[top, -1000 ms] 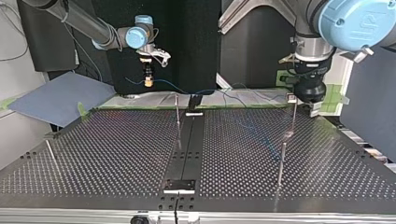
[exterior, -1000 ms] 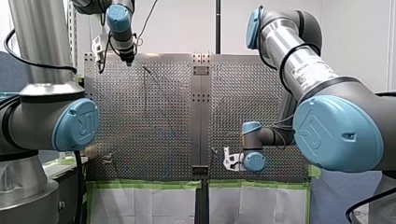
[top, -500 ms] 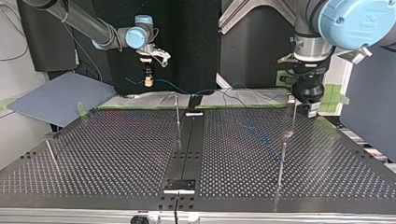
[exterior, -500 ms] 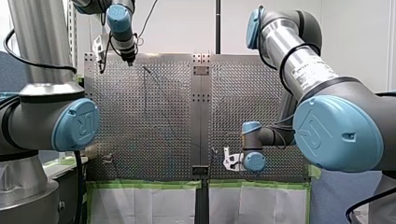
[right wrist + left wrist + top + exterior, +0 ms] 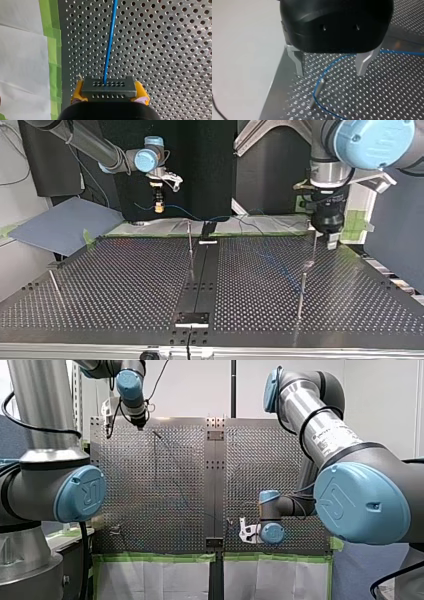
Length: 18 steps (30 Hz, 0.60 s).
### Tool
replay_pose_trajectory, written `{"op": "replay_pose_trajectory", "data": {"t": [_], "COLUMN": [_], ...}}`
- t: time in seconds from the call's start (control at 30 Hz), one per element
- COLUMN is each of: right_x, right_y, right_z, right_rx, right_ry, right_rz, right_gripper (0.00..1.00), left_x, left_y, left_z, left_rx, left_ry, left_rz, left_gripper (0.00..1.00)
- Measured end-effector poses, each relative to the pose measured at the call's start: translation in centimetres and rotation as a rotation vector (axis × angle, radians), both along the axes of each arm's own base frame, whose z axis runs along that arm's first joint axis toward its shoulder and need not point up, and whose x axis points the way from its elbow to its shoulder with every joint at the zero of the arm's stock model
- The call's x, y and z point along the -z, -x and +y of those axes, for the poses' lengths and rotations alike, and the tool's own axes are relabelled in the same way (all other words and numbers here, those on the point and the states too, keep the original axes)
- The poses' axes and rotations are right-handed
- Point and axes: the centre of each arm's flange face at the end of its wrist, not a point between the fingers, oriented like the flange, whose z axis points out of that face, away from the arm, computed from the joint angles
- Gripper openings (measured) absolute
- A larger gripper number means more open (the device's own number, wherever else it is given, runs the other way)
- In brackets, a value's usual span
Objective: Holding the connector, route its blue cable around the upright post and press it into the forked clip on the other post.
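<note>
My right gripper (image 5: 109, 95) has its yellow pads (image 5: 76, 97) shut on a dark grey connector (image 5: 109, 86). The blue cable (image 5: 109, 45) runs straight ahead from it over the perforated table (image 5: 162, 50). In the top view my right gripper (image 5: 159, 208) hangs above the table's far edge at the left. My left gripper (image 5: 331, 67) is open, with its metal fingers (image 5: 298, 63) wide apart. Just ahead of them the blue cable (image 5: 325, 72) curves around a thin upright post (image 5: 317, 90). In the top view my left gripper (image 5: 330, 241) hovers above that post (image 5: 313, 249).
More thin posts (image 5: 190, 246) (image 5: 300, 295) (image 5: 54, 282) stand on the plate. A dark strip (image 5: 200, 270) runs down its middle. Green tape (image 5: 51, 37) and white paper (image 5: 22, 62) border the edge under my right gripper. A blue-grey sheet (image 5: 60, 222) lies at the top view's left.
My left gripper has dropped a little and drifted leftward in the top view, closer to the post. My right arm has stayed still with the connector.
</note>
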Motion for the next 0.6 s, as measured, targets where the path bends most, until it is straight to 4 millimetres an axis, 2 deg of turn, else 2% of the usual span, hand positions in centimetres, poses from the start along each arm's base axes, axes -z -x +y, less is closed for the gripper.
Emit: {"op": "replay_pose_trajectory", "data": {"t": [0.23,0.43,0.6], "right_x": [0.0,0.0,0.0], "right_y": [-0.1,-0.2,-0.4], "right_z": [0.0,0.0,0.1], "right_rx": [-0.004,-0.011,-0.029], "right_ry": [0.001,-0.002,-0.005], "right_rz": [-0.006,-0.011,-0.022], "right_gripper": [0.0,0.0,0.0], "left_x": [2.4,2.1,1.3], "left_y": [-1.3,-3.5,-4.4], "left_z": [0.1,-0.2,-1.0], "left_rx": [-0.018,-0.038,-0.006], "left_ry": [-0.064,-0.119,-0.143], "left_rz": [0.019,-0.018,-0.065], "left_gripper": [1.0,1.0,1.0]}}
